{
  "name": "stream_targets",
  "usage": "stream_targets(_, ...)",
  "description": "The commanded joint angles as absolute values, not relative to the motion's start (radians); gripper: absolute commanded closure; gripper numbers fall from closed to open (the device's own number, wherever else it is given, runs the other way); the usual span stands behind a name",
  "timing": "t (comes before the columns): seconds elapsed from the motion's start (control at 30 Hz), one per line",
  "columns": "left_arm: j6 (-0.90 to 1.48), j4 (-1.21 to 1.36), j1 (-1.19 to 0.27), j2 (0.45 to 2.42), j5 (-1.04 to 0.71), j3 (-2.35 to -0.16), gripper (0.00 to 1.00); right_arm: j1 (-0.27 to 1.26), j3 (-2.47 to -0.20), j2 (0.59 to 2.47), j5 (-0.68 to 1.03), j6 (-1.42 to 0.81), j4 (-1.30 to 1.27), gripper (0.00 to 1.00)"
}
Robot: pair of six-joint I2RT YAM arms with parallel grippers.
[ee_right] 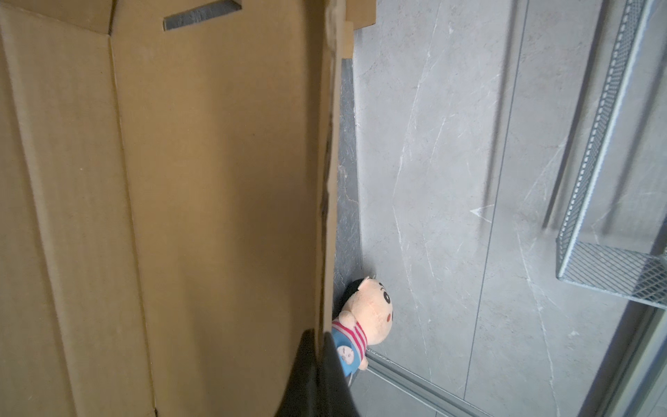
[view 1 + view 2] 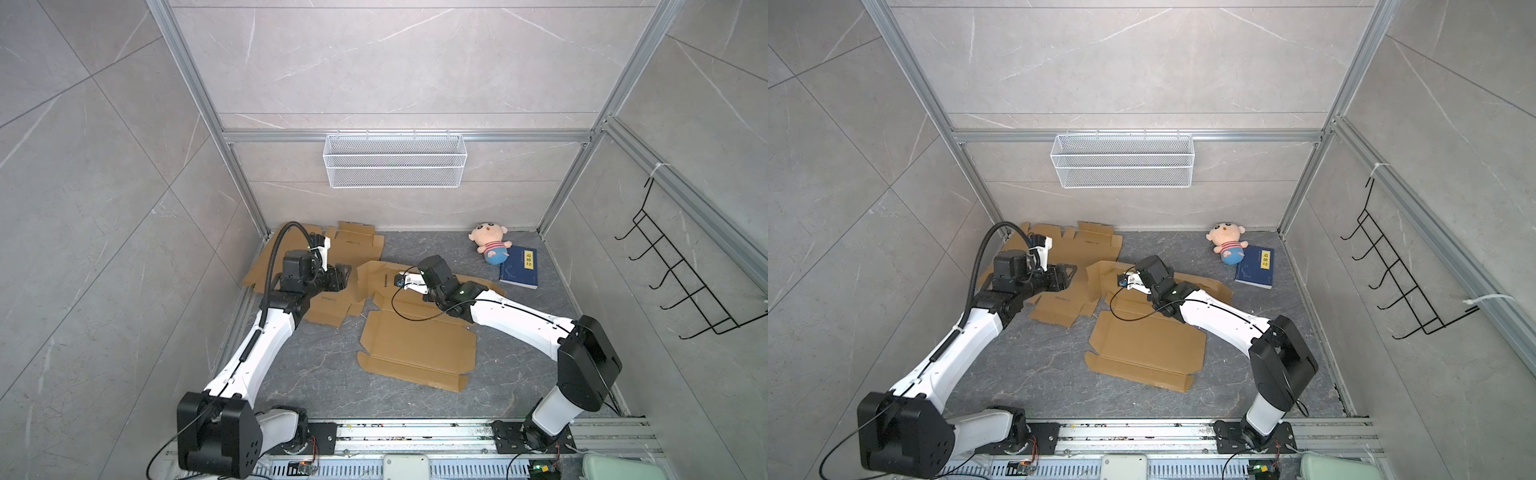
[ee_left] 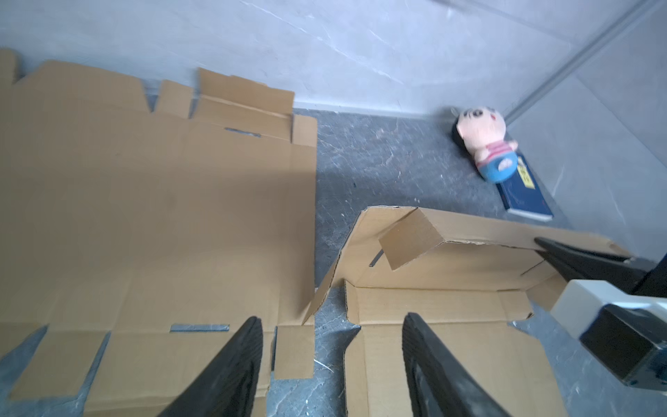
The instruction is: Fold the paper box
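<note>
Rail point(image 2: 415, 431), marbled tabletop point(image 2: 316, 374), tiled walls point(image 2: 395, 75)

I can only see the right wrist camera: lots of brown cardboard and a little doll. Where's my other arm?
Observer: The left gripper hovers beside the paper box, near its raised flap, jaws open with nothing between them.
Operator: Is there more cardboard?
Observer: Yes, flat cardboard sheets lie under the left arm.
Operator: What's by the doll?
Observer: A dark blue book lies right beside the doll.
</note>
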State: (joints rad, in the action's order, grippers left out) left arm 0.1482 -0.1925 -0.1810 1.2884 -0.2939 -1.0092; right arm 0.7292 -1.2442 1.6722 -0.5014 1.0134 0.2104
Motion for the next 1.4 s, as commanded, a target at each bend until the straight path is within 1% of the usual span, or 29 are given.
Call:
stream_targets(0.0,0.024,-0.281,-0.185,1.368,-0.402,-1.066,0.34,0.728,-1.275,1.649,-0.453,0.981,0.283,1.0)
stream_targets(0.1,0.007,-0.254,-0.185,1.405,-0.436,-1.071,0.34,0.729,-1.278,1.652,-0.447,0.979,0.288,1.0)
stream_targets(0.27,-0.021,-0.236,-0.187,1.49,-0.439,-1.111,0.35,0.726,-1.283,1.657,-0.442,0.976,0.294,1.0)
stream_targets(0.47,-0.032,-0.208,-0.213,1.585,-0.441,-1.155,0.41,0.726,-1.282,1.656,-0.446,0.977,0.295,1.0)
stream_targets(0.57,-0.057,-0.208,-0.245,1.611,-0.426,-1.173,0.51,0.726,-1.285,1.653,-0.451,0.977,0.295,1.0)
stream_targets(0.77,-0.041,-0.164,-0.256,1.594,-0.411,-1.168,0.83,0.724,-1.286,1.648,-0.467,0.975,0.292,1.0)
stream_targets(0.83,-0.039,-0.156,-0.265,1.574,-0.411,-1.158,0.92,0.722,-1.286,1.647,-0.481,0.974,0.286,1.0)
stream_targets(0.9,-0.039,-0.153,-0.281,1.555,-0.405,-1.147,0.98,0.72,-1.287,1.647,-0.5,0.971,0.278,1.0)
stream_targets(0.97,-0.032,-0.156,-0.302,1.537,-0.388,-1.14,1.0,0.721,-1.293,1.649,-0.523,0.965,0.272,1.0)
stream_targets(1.1,-0.013,-0.163,-0.347,1.502,-0.342,-1.128,1.0,0.721,-1.302,1.646,-0.553,0.952,0.262,1.0)
stream_targets(1.27,0.055,-0.167,-0.378,1.459,-0.301,-1.126,1.0,0.722,-1.28,1.637,-0.601,0.964,0.216,1.0)
stream_targets(1.37,0.14,-0.173,-0.384,1.44,-0.301,-1.129,1.0,0.725,-1.262,1.626,-0.613,0.972,0.195,1.0)
